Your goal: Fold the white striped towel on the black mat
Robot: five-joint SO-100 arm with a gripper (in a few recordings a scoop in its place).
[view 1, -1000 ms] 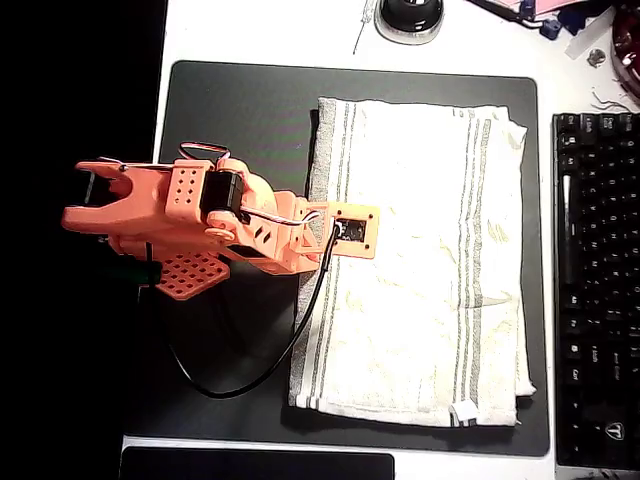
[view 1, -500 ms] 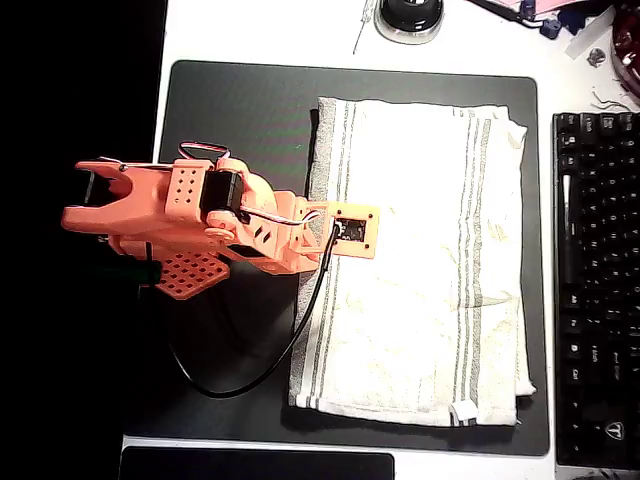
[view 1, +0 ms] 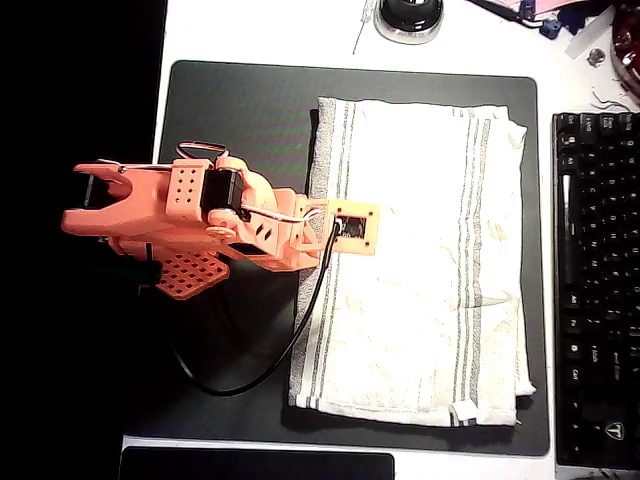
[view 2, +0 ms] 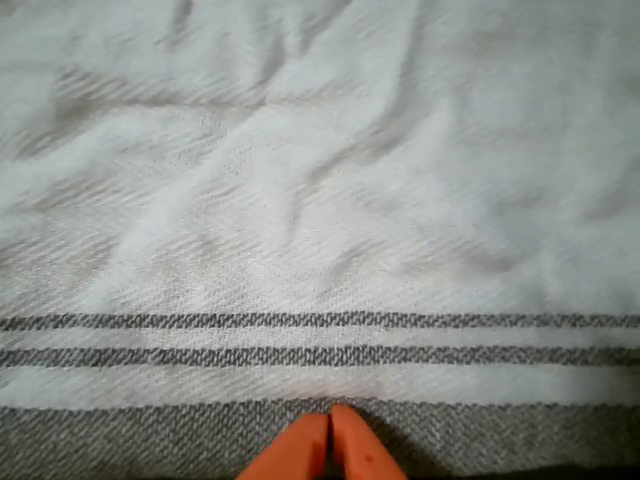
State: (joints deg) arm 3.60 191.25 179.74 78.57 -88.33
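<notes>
Nothing has shifted: claw (view 2: 331, 440) tips pressed together at the white striped towel's (view 1: 420, 270) grey-striped edge.

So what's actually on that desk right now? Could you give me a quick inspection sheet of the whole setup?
Surface: black mat on a white desk.
Job's things: white striped towel lying flat on the mat, already folded, small tag at its bottom edge.
Clutter: black keyboard to the right; round black object at top; small bits top right.
Gripper: orange gripper, fingertips together over the towel's grey striped edge.
Cables: black cable looping from the arm across the mat.
Surroundings: dark area left of the desk.
</notes>
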